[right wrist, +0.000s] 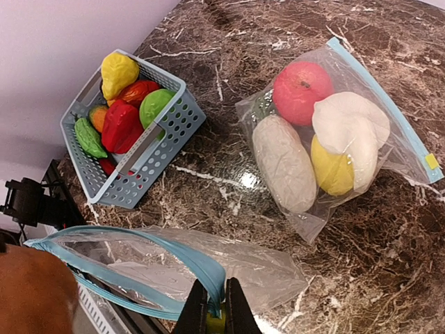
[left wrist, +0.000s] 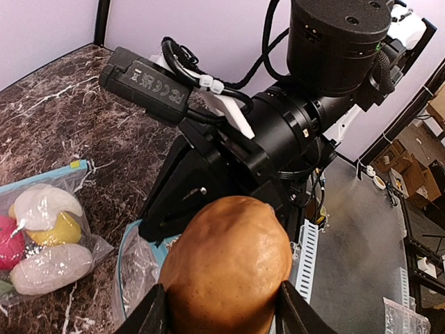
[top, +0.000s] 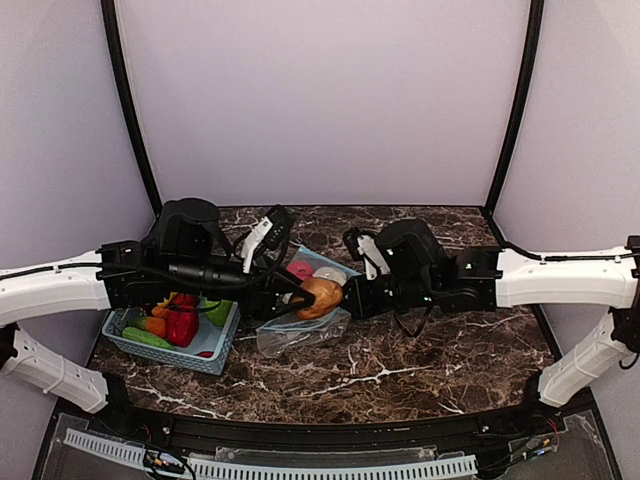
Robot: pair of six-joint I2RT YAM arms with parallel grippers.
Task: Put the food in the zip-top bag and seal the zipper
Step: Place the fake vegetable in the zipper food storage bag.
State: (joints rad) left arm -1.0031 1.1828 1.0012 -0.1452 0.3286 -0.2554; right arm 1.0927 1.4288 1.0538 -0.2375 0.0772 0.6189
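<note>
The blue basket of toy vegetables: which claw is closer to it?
Left. The left gripper, holding a brown toy potato, hangs just past the basket's right end; the right gripper, pinching the empty bag's zipper edge, is farther off on that same side.

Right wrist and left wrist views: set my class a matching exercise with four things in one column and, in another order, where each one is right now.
Things
1. brown potato
2. red apple
3. red pepper
4. open bag

Places
A. in the basket
B. rim pinched by the right gripper
C. inside the filled bag lying on the table
D. held by the left gripper

Pairs: 1-D, 2-C, 3-A, 4-B
</note>
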